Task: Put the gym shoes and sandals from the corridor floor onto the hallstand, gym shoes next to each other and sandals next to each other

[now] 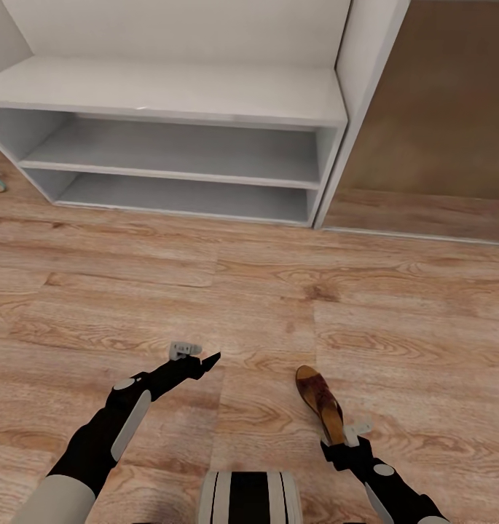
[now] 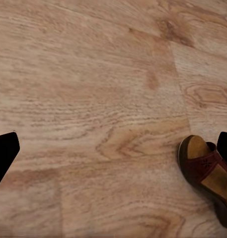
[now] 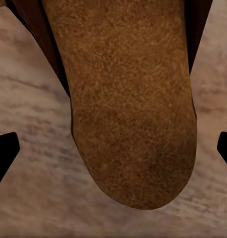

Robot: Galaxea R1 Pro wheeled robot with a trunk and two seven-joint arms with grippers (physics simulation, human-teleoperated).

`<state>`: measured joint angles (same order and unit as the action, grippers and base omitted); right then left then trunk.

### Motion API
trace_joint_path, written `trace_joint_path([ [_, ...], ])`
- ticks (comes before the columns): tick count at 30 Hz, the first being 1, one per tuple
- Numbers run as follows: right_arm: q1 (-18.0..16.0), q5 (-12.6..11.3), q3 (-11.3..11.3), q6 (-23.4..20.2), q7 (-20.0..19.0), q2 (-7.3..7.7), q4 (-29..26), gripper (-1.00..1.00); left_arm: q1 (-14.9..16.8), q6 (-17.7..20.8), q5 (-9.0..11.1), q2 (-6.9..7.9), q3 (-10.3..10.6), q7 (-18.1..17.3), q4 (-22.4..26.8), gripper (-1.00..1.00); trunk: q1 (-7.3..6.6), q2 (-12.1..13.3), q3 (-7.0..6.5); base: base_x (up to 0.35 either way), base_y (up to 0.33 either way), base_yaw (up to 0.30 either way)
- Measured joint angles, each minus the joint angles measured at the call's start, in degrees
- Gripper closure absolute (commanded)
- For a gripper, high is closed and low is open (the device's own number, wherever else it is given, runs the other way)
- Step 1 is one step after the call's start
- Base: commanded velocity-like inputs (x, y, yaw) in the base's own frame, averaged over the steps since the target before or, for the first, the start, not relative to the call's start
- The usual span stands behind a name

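A sandal (image 1: pixel 320 402) lies on the floor (image 1: pixel 278 291) at five o'clock in the head view, heel touching the right end effector (image 1: pixel 344 437). In that wrist view its fingertips stand spread either side of the sole, not clamped. The left end effector (image 1: pixel 198 356), at seven o'clock, is open and empty. The rack (image 1: pixel 205 94) waits at twelve. Closing on the heel's tip alone could let the sandal pivot or slip free.
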<state>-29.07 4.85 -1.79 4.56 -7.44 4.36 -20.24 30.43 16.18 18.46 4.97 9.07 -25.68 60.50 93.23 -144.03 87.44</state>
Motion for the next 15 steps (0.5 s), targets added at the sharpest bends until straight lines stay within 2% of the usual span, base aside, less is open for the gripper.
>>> trace_joint_path([
  [2, 0.0, 0.0, 0.0, 0.04, -0.01, 0.0, 0.0, -1.0, 0.01, 0.0, 0.0, 0.0, 0.0, 0.0, 0.0, -1.0, 0.05, -0.03, 0.46, 0.0, 0.0, -0.004],
  [15, 0.0, 0.0, 0.0, 0.01, -0.05, 0.0, 0.0, -1.0, 0.01, -0.05, 0.01, 0.0, 0.0, 0.0, 0.0, -1.0, 0.05, -0.03, 0.95, 0.0, 0.0, -0.026],
])
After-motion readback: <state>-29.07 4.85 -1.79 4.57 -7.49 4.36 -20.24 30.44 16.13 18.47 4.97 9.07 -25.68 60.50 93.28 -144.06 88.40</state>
